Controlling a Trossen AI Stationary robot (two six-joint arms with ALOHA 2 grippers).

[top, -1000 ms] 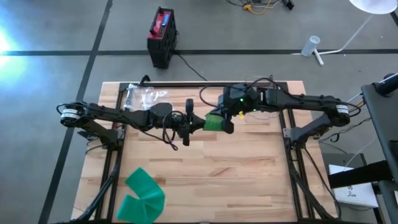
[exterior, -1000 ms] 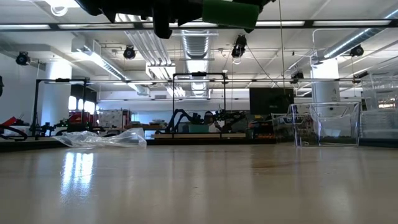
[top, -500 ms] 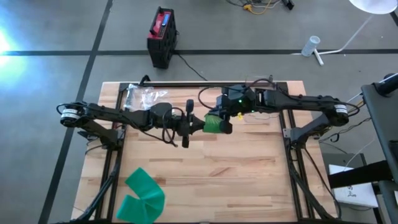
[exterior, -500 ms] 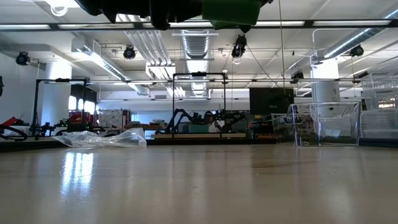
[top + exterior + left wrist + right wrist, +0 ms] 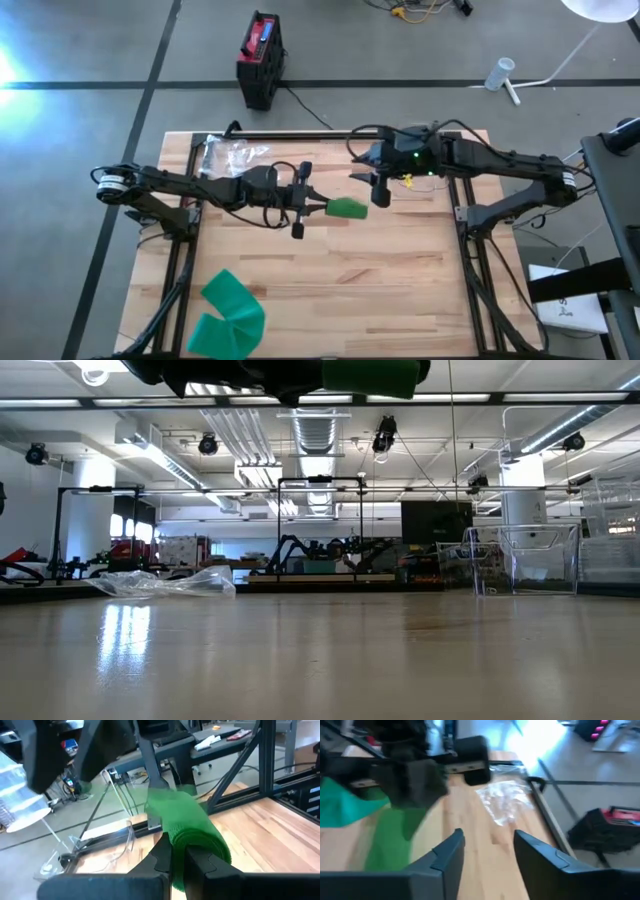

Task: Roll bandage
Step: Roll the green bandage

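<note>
A green bandage roll (image 5: 348,208) hangs high above the middle of the table, with my left gripper (image 5: 322,206) shut on it; the low view shows the roll (image 5: 370,375) at its very top. In the left wrist view the roll (image 5: 187,827) sticks out ahead of my left gripper (image 5: 180,862). My right gripper (image 5: 372,192) stands open just to the far right of the roll and touches nothing; the gap of my right gripper (image 5: 487,852) holds nothing. A loose, folded green strip (image 5: 228,314) lies flat at the near left corner. My left gripper pinches the roll's left end (image 5: 181,851) between its two fingers (image 5: 161,860). The fingers come level from the table's left. The roll sticks out past the fingertips toward the table's right, lifted clear of the table.
A crumpled clear plastic bag (image 5: 232,155) lies at the far left of the wooden table (image 5: 400,290). A clear plastic box (image 5: 522,560) shows in the low view. A red and black case (image 5: 260,55) stands on the floor beyond the far edge.
My right gripper has opened, let go of the roll and drawn back up and toward the table's right edge. My left gripper has kept its place but rolled about its own axis, turning the roll with it. The roll now sticks out free to the right.
</note>
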